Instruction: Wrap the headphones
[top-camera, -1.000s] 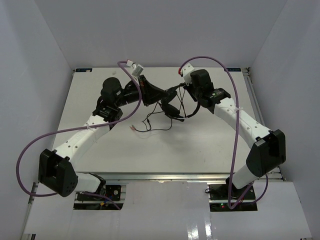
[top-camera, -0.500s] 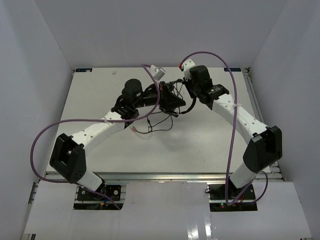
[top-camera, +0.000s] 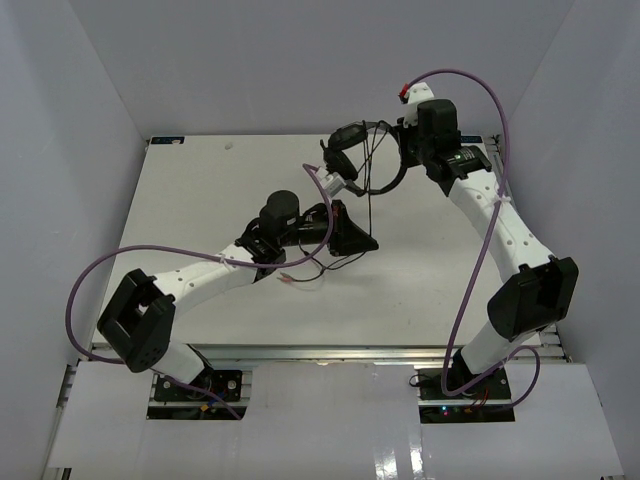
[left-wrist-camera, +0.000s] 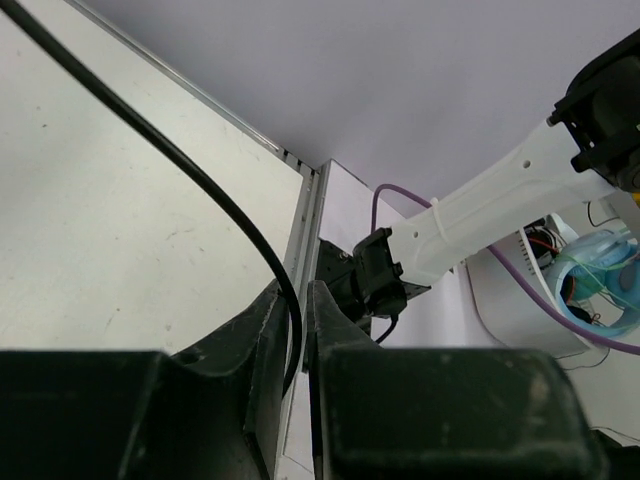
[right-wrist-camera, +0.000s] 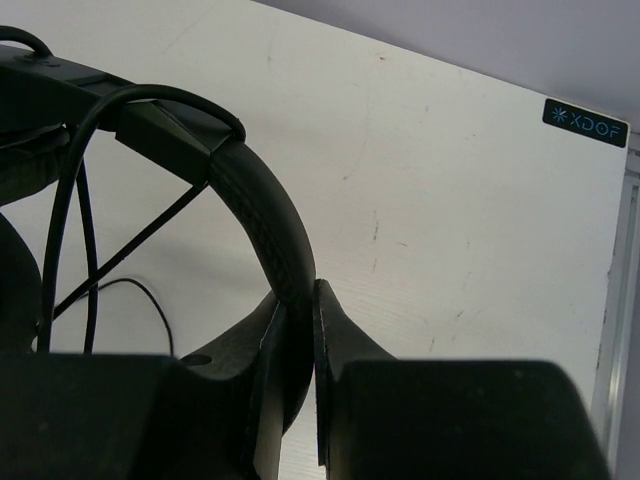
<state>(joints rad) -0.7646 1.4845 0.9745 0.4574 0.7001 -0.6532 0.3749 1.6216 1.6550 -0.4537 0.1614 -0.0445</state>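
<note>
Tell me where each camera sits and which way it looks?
Top: fixed overhead behind the bases, looking down on the white table; left arm and right arm show.
Left wrist: looks across the table past the left tool, pinching the thin black cord.
Right wrist: looks down past the right tool, clamped on the black over-ear headphones' headband.
Shared: top and left wrist both show the right arm.

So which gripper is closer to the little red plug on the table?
Left. The left gripper is well above the table, some way to the right of the plug; the right gripper is far off by the table's back edge, holding the headphones.
</note>
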